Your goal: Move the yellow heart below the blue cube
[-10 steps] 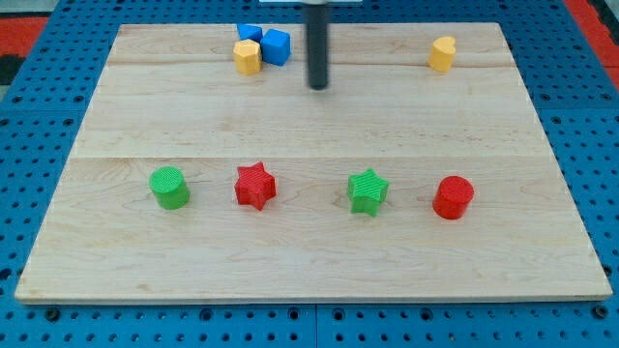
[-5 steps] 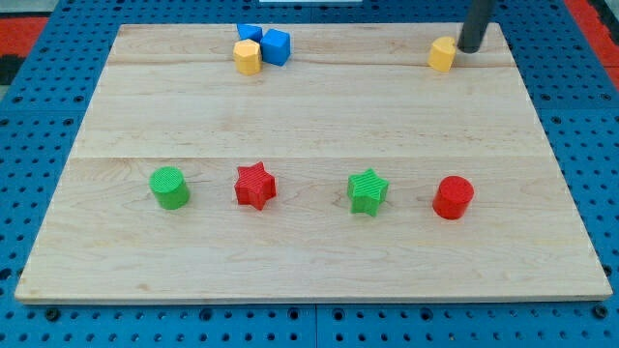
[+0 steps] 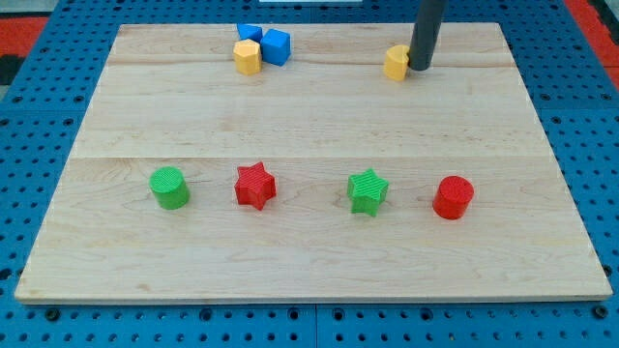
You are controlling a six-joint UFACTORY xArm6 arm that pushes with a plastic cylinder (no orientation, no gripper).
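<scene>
The yellow heart (image 3: 396,62) lies near the view's top, right of centre. My tip (image 3: 422,67) touches its right side. The blue cube (image 3: 277,46) sits at the top, left of centre, well to the left of the heart. A second blue block (image 3: 249,33) lies just behind it, and a yellow hexagonal block (image 3: 248,57) touches the cube's left side.
A row runs across the lower half of the wooden board (image 3: 309,126): a green cylinder (image 3: 169,188), a red star (image 3: 255,186), a green star (image 3: 368,190) and a red cylinder (image 3: 453,197).
My tip swung from the top centre to the heart's right side, then pushed the heart some way left. The other blocks have not moved.
</scene>
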